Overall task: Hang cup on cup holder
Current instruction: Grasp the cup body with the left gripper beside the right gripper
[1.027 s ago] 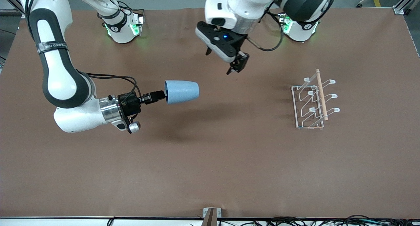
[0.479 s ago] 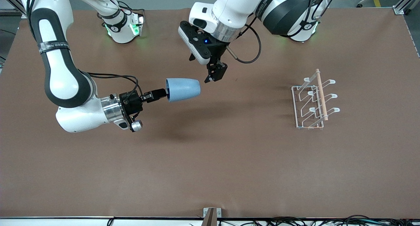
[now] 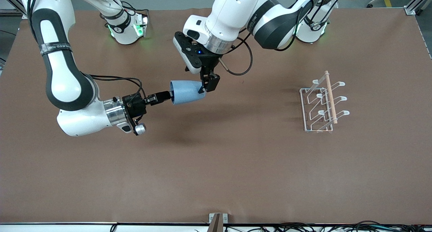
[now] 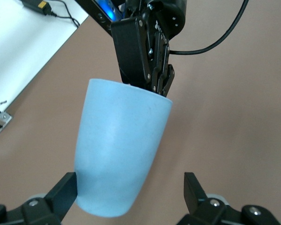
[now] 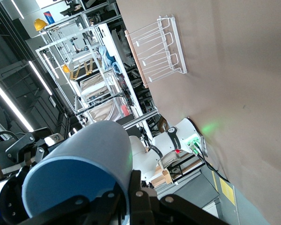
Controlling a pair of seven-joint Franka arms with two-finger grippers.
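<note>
Flanking cup (airborne): both grippers.

brown table cover, cables along its near edge

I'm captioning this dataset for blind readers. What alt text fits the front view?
The right gripper, shut on the rim of a light blue cup, holds it sideways above the brown table while the open left gripper straddles the cup's base. The white wire cup holder stands empty toward the left arm's end.
</note>
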